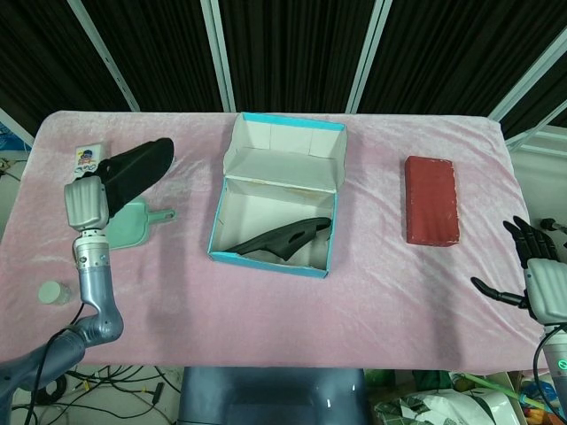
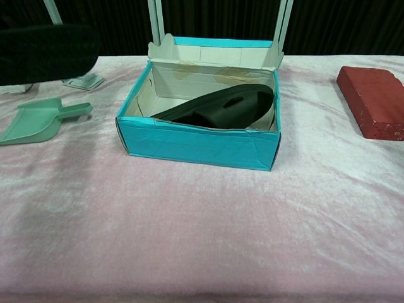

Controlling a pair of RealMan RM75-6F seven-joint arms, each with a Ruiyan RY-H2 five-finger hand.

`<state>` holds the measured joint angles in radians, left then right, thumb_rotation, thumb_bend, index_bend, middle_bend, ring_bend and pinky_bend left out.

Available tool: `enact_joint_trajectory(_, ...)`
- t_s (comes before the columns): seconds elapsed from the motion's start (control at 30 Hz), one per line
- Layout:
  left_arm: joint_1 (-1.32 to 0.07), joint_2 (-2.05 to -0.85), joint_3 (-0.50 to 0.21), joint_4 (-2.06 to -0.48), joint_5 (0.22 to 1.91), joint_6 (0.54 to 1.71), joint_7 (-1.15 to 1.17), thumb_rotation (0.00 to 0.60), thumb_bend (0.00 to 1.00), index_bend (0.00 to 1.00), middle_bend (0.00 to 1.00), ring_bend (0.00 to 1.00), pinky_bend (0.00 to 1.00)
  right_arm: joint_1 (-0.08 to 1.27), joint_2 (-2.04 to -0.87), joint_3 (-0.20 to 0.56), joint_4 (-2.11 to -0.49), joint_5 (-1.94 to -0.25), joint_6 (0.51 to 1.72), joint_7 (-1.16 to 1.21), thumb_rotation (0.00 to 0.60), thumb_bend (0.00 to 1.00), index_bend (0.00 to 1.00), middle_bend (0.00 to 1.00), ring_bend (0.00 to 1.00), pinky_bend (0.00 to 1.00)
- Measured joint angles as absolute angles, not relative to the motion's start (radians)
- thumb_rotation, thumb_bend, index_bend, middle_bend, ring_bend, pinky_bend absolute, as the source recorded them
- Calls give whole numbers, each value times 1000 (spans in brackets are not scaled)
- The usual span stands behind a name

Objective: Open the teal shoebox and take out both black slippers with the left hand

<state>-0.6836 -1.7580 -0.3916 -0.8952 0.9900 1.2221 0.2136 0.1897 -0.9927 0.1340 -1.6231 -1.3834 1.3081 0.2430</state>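
Nearby, green dustpan [image 1: 128, 223] beneath held slipper [image 1: 133, 170] — red brick [image 1: 431, 199] well apart

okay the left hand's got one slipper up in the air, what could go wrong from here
1. The left hand holds the black slipper above the green dustpan and white card; lowered there, it may land on them.
2. The second slipper leans on the teal shoebox wall, so pulling it could drag the box.
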Motion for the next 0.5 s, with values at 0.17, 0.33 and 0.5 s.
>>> enact_joint_trajectory(0.17, -692, -1774, -380, -893, 976, 1187, 252, 600, 0, 0, 166, 81, 2, 182, -988, 133, -1628, -1379, 1316, 241, 181, 0, 0, 0, 0, 52)
enact_joint_trajectory(0.33, -693, -1757, -379, -977, 1005, 1208, 289, 600, 0, 0, 174, 81, 21, 176, -983, 132, -1632, -1374, 1320, 241, 182, 0, 0, 0, 0, 53)
enact_joint_trajectory(0.5, -677, -1702, -385, -1182, 1024, 1243, 295, 600, 0, 12, 190, 84, 74, 177, -985, 132, -1631, -1378, 1321, 242, 181, 0, 0, 0, 0, 53)
